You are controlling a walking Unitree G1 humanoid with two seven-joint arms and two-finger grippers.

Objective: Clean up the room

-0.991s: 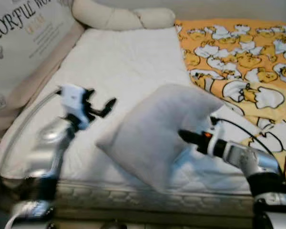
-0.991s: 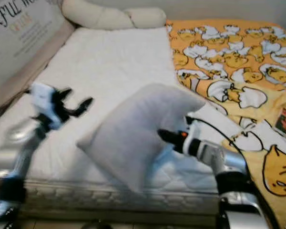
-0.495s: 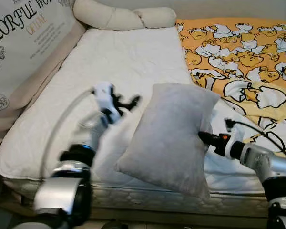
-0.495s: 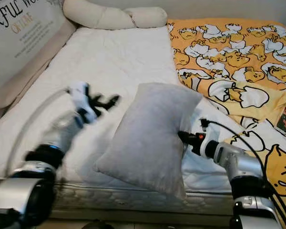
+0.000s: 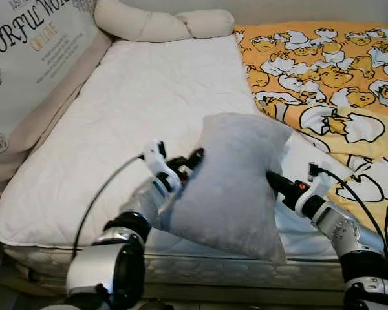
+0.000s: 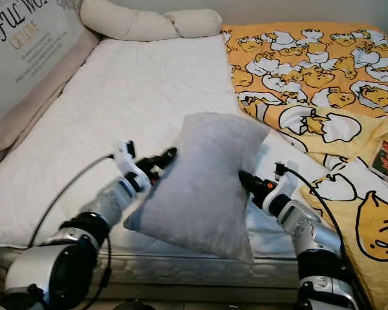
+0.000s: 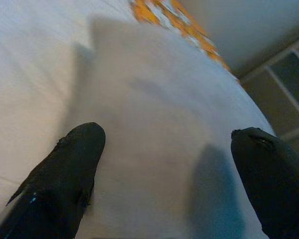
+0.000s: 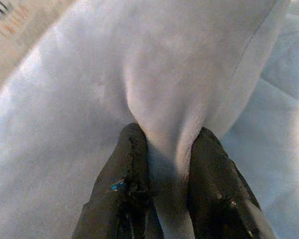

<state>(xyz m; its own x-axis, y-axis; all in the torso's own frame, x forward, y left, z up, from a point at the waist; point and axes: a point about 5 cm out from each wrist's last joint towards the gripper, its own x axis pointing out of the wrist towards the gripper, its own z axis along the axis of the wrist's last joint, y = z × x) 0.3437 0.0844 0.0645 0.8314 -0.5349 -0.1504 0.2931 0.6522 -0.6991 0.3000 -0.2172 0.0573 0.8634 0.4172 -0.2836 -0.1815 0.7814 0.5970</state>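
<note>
right hand [image 8: 167,149] pinching pillow [image 5: 236,177]; left hand [image 5: 193,160] spread against it

**Both arms extended forward, end effectors engaged**

Right arm: reaches forward and inward from the lower right, elbow bent. Right end effector [image 8: 164,149] has its two black fingers [image 8: 132,164] pinched tight on a fold of the pillow [image 5: 236,177].

Left arm: raised from the lower left, forearm angled up. Left end effector [image 7: 164,164] has fingers spread wide, tips against the pillow's opposite face.
</note>
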